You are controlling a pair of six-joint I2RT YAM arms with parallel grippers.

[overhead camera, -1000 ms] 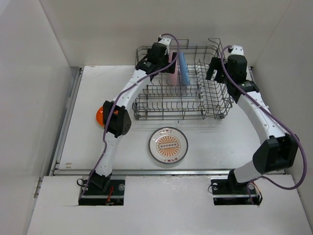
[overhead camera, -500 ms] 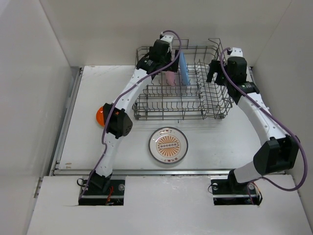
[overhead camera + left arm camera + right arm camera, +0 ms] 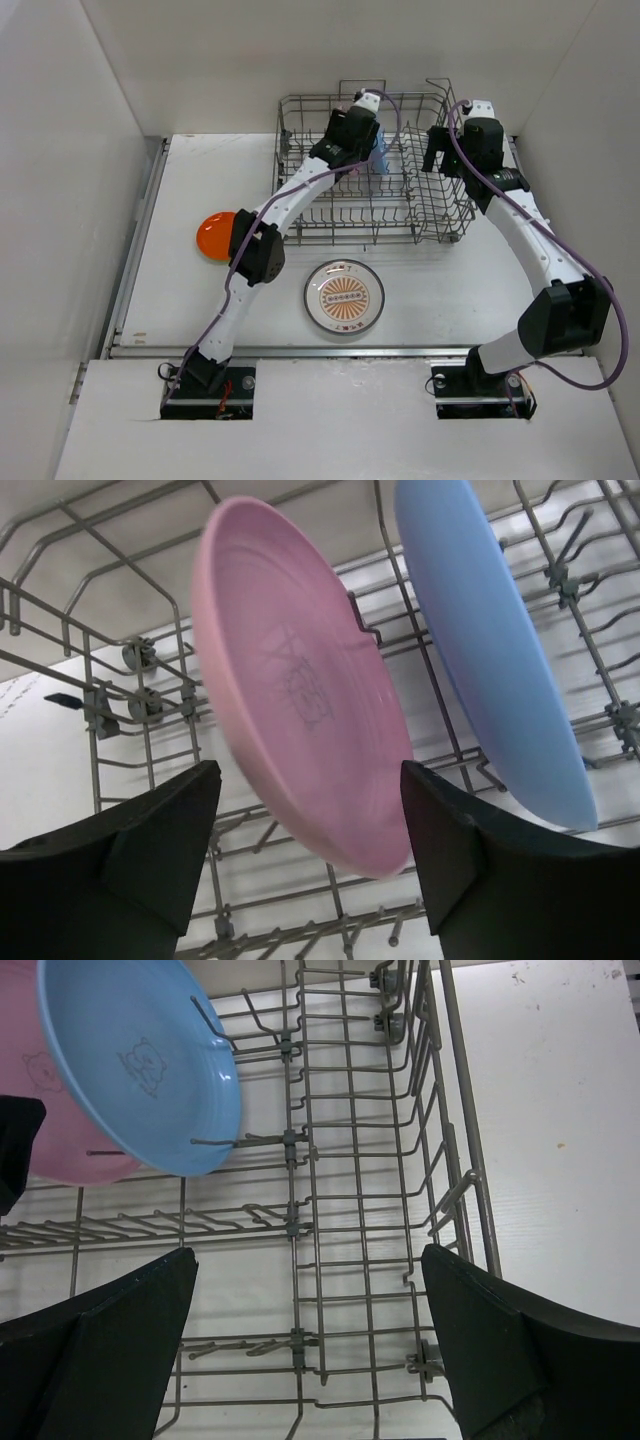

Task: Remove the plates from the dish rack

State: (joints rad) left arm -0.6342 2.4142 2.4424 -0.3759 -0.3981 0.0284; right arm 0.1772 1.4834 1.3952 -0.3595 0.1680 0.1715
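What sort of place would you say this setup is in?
Probably a robot test cell rather than a kitchen: plain white walls box in a bare white table, two arms are bolted at its near edge, and a dish rack holds plates.

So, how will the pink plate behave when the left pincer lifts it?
Probably stiff and light: the pink plate looks thin and moulded. Its smooth faces may slip. Standing on edge, it could tip toward the blue plate.
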